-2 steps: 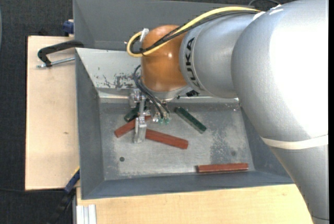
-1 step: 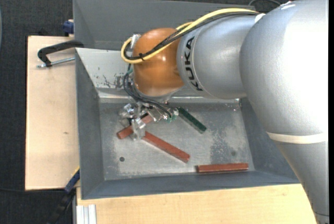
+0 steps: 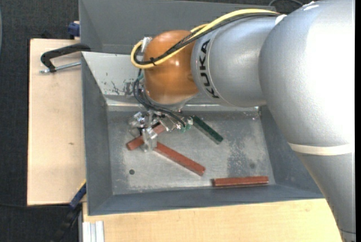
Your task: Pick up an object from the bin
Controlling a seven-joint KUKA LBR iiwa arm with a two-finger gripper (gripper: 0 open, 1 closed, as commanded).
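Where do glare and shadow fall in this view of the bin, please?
Camera view: glare whitens the rear-left wall of the bin and streaks the silver arm; the orange cover carries a soft highlight; the arm shades the floor around the end effector and green stick; the reddish-brown stick by the front wall lies evenly lit.

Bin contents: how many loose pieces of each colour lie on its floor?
Red-brown flat sticks: 3. One lies by the near wall, one lies diagonally mid-floor, and one is partly under the gripper, with its end showing.
Dark green flat stick: 1
Total: 4
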